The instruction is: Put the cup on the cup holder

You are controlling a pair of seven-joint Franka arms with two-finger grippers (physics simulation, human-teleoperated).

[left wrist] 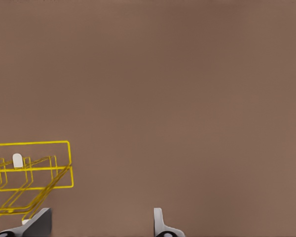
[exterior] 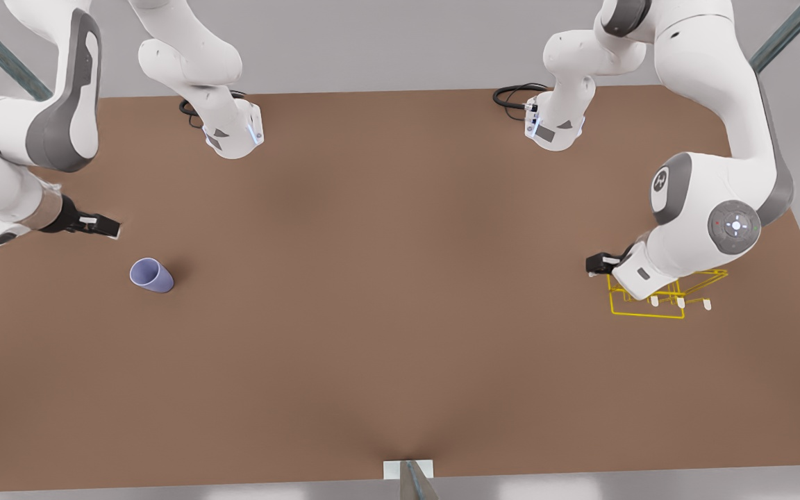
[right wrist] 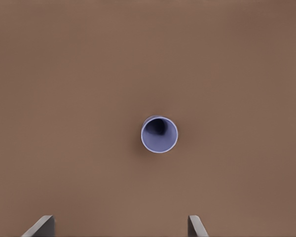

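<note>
Cup (exterior: 151, 275) stands upright on the bench (exterior: 400, 292), mouth up, just ahead of the right gripper (exterior: 103, 226), w/ its axis vertical; jaws spread wide, nothing held. That arm's far nearer. Left gripper (exterior: 598, 264) waits w/ jaws released, cup holder (exterior: 650, 305) just beside them. Cup and holder well apart, so a long carry is likely.

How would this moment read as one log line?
cup: upright on table, untouched | right tool: open, near cup | left tool: open, by cup holder
</note>
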